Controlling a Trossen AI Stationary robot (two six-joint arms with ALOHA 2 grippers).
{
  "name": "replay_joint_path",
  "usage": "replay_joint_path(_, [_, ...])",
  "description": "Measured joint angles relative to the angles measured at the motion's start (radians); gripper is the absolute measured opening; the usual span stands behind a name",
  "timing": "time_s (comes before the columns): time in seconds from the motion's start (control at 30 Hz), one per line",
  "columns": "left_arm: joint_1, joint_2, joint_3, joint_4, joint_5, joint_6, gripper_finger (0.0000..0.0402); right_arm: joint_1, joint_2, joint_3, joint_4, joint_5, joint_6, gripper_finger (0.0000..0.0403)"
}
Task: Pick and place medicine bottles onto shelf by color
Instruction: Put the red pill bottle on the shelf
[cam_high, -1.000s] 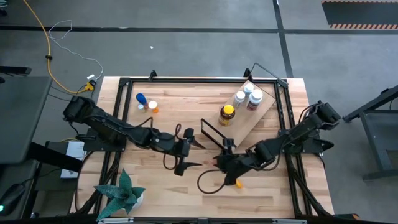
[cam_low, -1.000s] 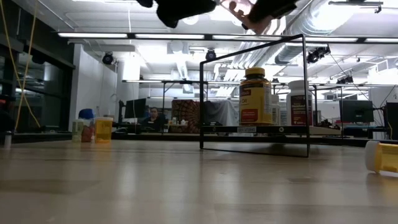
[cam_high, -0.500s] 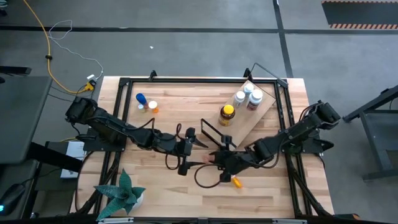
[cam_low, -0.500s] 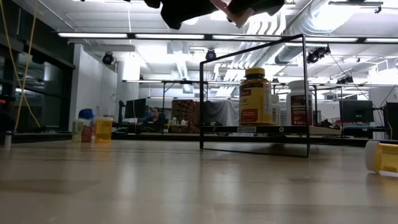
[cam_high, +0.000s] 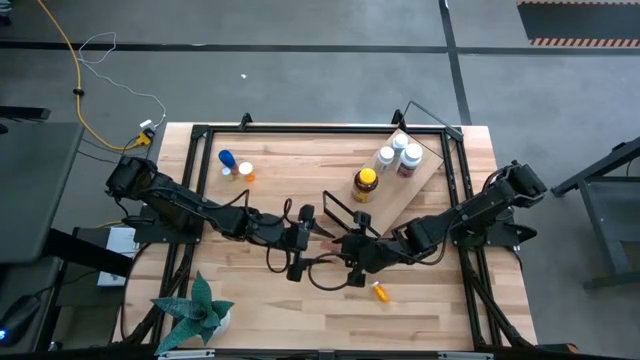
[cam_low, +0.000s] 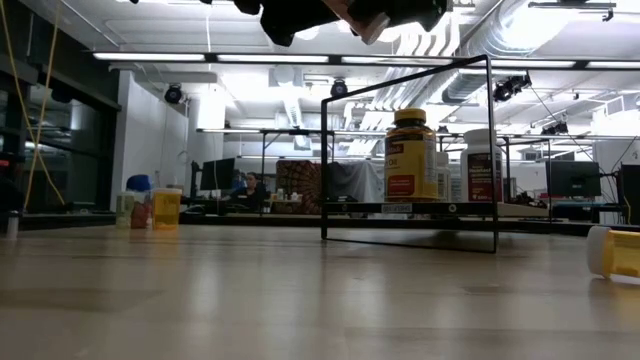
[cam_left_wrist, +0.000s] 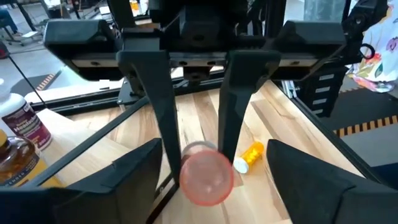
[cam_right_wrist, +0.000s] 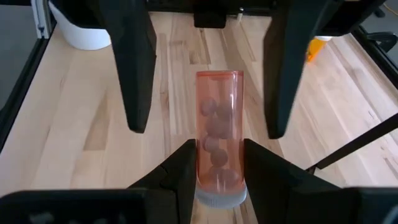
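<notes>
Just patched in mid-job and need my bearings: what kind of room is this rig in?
Likely a robotics lab or open workshop: exposed ceiling ducts and strip lights, rows of desks with monitors behind the butcher-block table, and a person seated there.

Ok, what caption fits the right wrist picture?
Right gripper holds a pink vial out between the left gripper's open fingers.

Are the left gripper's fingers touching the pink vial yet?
Apart. In the right wrist view, the left gripper's fingers straddle the pink vial, with bare wood visible on both sides. The right gripper holds it.
</notes>
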Motion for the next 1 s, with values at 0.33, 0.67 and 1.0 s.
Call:
replay_joint_path(0.33, [0.0, 0.0, 0.0, -0.008, -0.029, 0.026, 0.0174, 0.001, 0.0, 0.0, 0.0, 0.0, 0.0, 0.0115])
replay_joint_path(0.67, [0.0, 0.0, 0.0, -0.008, -0.028, 0.026, 0.0136, 0.001, 0.0, 0.0, 0.0, -0.001, 0.0, 0.0115])
replay_joint_path(1.0, [0.0, 0.0, 0.0, -0.008, -0.028, 0.03, 0.0113, 0.001, 0.0, 0.0, -0.001, -0.001, -0.016, 0.0115])
